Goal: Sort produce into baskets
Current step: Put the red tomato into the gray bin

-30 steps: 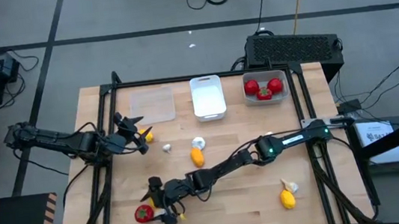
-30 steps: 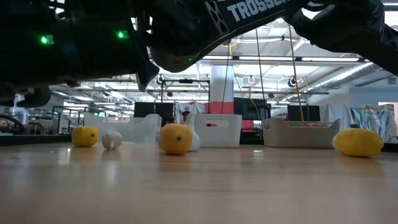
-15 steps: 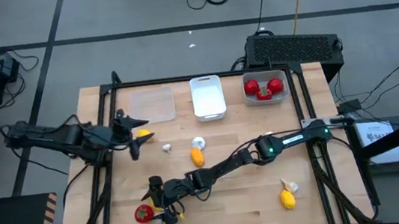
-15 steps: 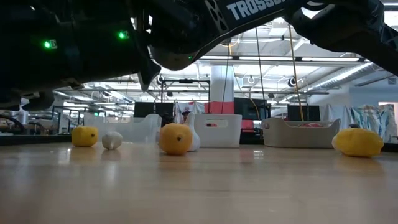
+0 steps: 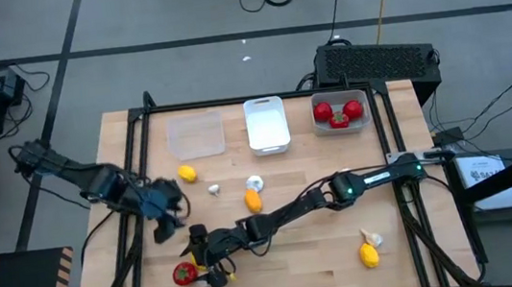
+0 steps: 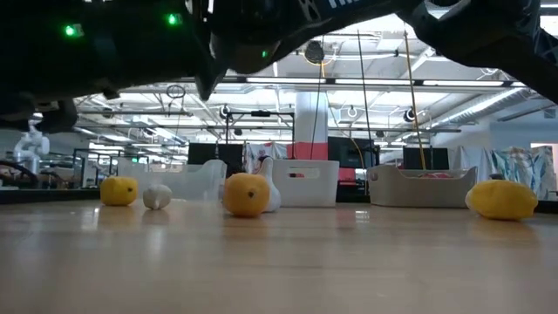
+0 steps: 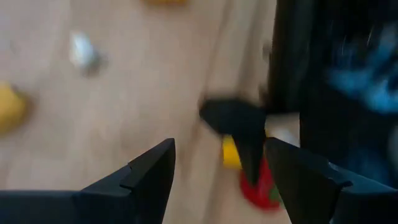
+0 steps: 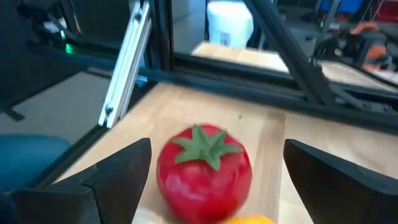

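A red tomato with a green top lies on the table near the front left, also in the high view. My right gripper is open and low over the table; its fingers stand on either side of the tomato without touching it. A small yellow piece lies right by it. My left gripper is open and empty, just beyond the right gripper. It sees the tomato in its blurred wrist view. The clear tray, the white tray and the grey tray with red tomatoes stand along the far edge.
Loose on the table: a lemon, two garlic bulbs, an orange-coloured fruit at the middle, and a lemon with a garlic bulb at the front right. A black box stands behind the far right corner.
My left gripper has swung away from the lemon at the far left toward the table's near edge, ending close to my right gripper and the tomato. The lemon stays where it was. My right gripper and the tomato have kept still.
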You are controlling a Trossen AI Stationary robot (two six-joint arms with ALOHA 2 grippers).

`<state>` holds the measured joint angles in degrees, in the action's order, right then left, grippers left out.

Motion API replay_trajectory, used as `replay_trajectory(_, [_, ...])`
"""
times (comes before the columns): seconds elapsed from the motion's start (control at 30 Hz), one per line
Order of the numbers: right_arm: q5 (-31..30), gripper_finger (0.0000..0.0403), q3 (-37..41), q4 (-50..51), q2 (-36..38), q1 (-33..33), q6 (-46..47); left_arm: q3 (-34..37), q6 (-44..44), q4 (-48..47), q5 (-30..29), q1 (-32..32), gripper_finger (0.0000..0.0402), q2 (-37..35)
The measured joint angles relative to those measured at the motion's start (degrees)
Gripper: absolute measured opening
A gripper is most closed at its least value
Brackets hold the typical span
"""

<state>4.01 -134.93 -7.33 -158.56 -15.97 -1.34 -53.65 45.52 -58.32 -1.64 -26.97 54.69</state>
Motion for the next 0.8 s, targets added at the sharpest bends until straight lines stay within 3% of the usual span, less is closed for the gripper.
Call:
replay_trajectory(0.17, [-1.18, 0.0356, 0.0, 4.28, 0.67, -0.13, 0.48, -6.81, 7.26, -11.96, 0.25, -6.8, 0.0255, 6.2])
replay_trajectory(0.33, [-1.22, 0.0356, 0.04, 6.58, 0.67, -0.24, 2.67, -9.45, 18.4, -13.9, 1.4, -15.29, 0.0255, 8.14])
replay_trajectory(0.57, [-1.25, 0.0356, 0.04, 5.37, 0.67, -0.78, 3.62, -4.98, 33.89, -6.33, 1.91, -29.51, 0.0255, 14.06])
replay_trajectory(0.8, [-1.46, 0.0356, 0.04, 4.96, 0.67, -1.22, 3.63, -0.74, 33.04, 9.28, 3.02, -33.98, 0.0255, 24.94])
